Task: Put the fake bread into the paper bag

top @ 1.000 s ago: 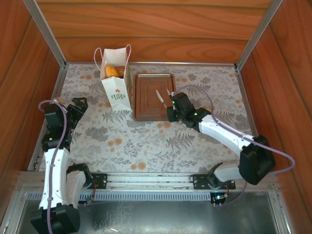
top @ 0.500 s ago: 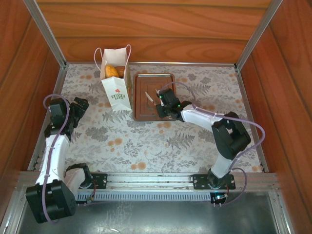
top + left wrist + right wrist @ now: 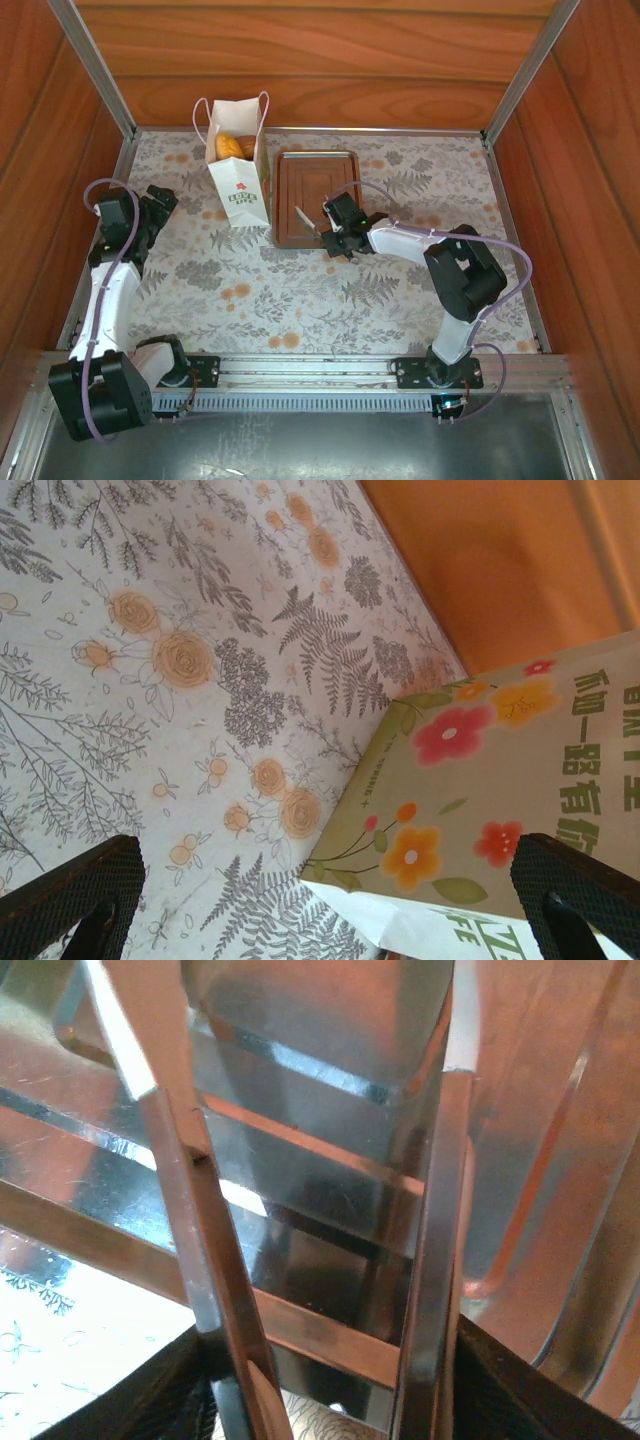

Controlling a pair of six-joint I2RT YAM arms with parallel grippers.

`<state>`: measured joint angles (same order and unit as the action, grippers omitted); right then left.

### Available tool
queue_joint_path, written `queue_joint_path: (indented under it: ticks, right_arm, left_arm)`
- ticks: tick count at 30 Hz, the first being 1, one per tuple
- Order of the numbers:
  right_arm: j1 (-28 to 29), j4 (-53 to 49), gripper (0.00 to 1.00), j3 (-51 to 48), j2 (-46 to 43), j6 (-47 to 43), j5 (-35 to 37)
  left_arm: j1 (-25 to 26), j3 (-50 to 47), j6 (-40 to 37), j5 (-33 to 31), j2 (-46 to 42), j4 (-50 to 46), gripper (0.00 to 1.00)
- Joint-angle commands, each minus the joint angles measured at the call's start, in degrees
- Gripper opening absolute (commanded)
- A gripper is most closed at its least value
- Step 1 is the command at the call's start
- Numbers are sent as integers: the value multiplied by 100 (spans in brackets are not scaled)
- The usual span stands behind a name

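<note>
In the open top of the paper bag (image 3: 240,195), back left on the flowered table (image 3: 300,290), lay the fake bread (image 3: 232,147): two golden-brown pieces could be seen. The bag stood upright, its printed front toward the arms. A brown tray (image 3: 315,175) lay just to its right. The right gripper (image 3: 327,236) was low at the tray's near edge, its jaws part-spread and holding metal tongs (image 3: 305,220), one tong arm against each finger. The left gripper (image 3: 160,203) was spread wide and held nothing, left of the bag and apart from it.
</note>
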<state>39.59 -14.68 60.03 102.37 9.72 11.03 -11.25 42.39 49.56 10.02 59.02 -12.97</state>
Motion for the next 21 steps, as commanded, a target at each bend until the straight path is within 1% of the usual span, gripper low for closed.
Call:
queue_joint_path:
  ticks: [1, 4, 8, 10, 12, 13, 14, 18, 21]
  right_arm:
    - [-44, -147, 65, -51, -25, 128, -206]
    - [-41, -208, 70, -53, -94, 195, -104]
    - [-48, -305, 85, -52, -291, 275, 135]
    - [-89, -355, 90, -62, -453, 360, 159]
    - [-155, -427, 90, -32, -628, 427, 75]
    - [-194, -480, 94, -19, -673, 443, 14]
    - [-238, -558, 95, 16, -920, 472, -19]
    - [-432, -878, 96, 150, -1415, 565, -107]
    - [-670, -1000, 96, 141, -1961, 620, -135]
  left_arm:
    - [-36, 216, -24, -128, 54, 188, 100]
    - [-37, 219, -25, -204, 66, 262, 100]
    - [-36, 173, 37, -340, 112, 379, 100]
    - [-38, 135, 142, -354, 119, 471, 100]
    - [-41, 120, 232, -325, 108, 584, 100]
    - [-38, 120, 253, -306, 102, 619, 100]
    - [-40, 120, 251, -312, 84, 614, 100]
    - [-37, 96, 197, -459, -33, 550, 100]
    - [-36, 57, 65, -592, -147, 432, 100]
